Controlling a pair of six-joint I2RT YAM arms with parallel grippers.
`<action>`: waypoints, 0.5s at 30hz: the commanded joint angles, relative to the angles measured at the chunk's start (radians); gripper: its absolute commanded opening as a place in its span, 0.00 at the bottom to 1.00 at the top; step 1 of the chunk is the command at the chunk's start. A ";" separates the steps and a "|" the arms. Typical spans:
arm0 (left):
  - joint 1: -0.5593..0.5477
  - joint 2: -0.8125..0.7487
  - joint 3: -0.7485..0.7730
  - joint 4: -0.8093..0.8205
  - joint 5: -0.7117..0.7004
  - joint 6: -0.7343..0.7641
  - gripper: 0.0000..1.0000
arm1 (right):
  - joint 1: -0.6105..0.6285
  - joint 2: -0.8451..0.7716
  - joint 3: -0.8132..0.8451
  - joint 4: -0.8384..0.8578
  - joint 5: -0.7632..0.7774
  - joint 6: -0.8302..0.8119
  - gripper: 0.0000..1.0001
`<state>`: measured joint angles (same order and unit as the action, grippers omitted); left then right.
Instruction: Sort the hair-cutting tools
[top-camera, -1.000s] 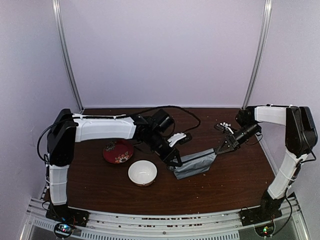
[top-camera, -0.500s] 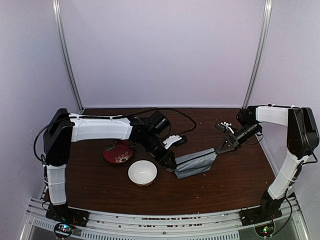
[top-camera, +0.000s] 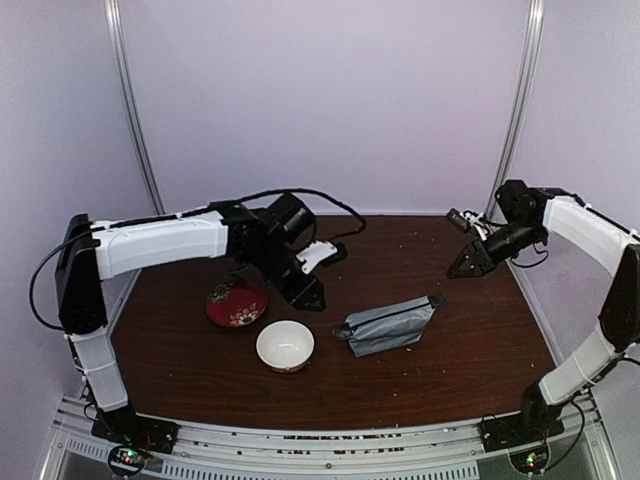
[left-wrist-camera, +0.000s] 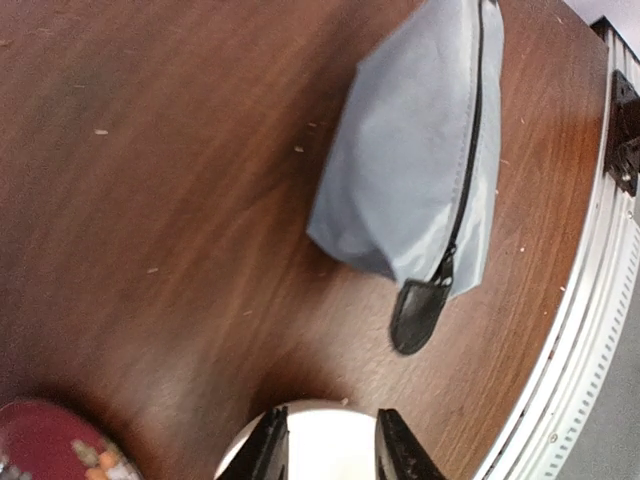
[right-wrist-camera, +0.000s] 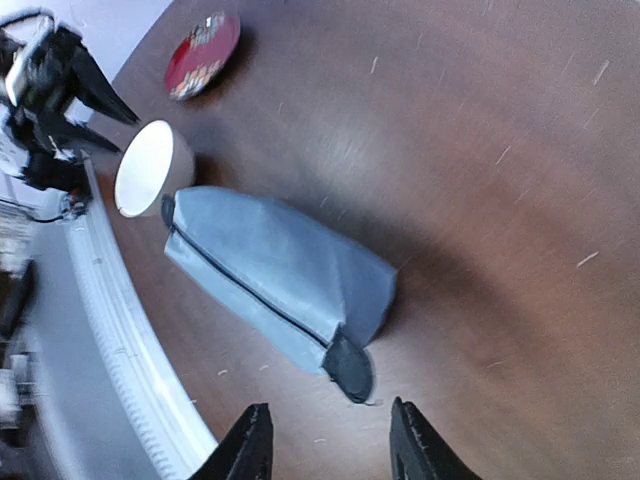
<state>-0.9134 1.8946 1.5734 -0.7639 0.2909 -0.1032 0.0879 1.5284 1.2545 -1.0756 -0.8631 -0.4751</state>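
The hair-cutting tools are not showing in any view. Whether they are lying inside the grey pouch (top-camera: 390, 323) cannot be told, since its zip is looking drawn shut and its cloth is hiding whatever it holds.

The left wrist view is cutting off the white bowl (top-camera: 263, 346) and the red plate (top-camera: 216, 304) at its bottom edge. The right wrist view is smearing only what lies along its left edge.

Brown table (top-camera: 460, 370) is showing on every side of the pouch: a wide strip toward the metal front rail (top-camera: 330, 441), more behind it, and a broad stretch off its right end. The bowl is sitting near the pouch's left end without touching it, and the plate is lying beyond the bowl, farther from the pouch.

The pouch is lying flat. From above, its long axis is running from near-left to far-right, with a black tab at each end and the zip line following that axis.

The left gripper (left-wrist-camera: 330, 437) is hanging off the pouch's left end, above the bowl's rim, its jaws standing apart with nothing between them. The right gripper (right-wrist-camera: 326, 432) is hanging raised, well apart from the pouch's right end, its jaws likewise parted and gripping nothing.
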 joint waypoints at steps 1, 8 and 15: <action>0.094 -0.195 0.022 -0.096 -0.254 0.089 0.30 | -0.007 -0.163 0.110 0.077 0.206 0.026 0.45; 0.207 -0.471 -0.090 0.003 -0.596 0.150 0.35 | -0.007 -0.331 -0.018 0.482 0.527 0.325 1.00; 0.323 -0.800 -0.634 0.606 -0.852 0.102 0.97 | -0.006 -0.311 -0.248 0.793 0.591 0.582 1.00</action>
<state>-0.6456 1.1904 1.1885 -0.5465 -0.3573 0.0086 0.0868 1.1782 1.0904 -0.4847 -0.3973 -0.0681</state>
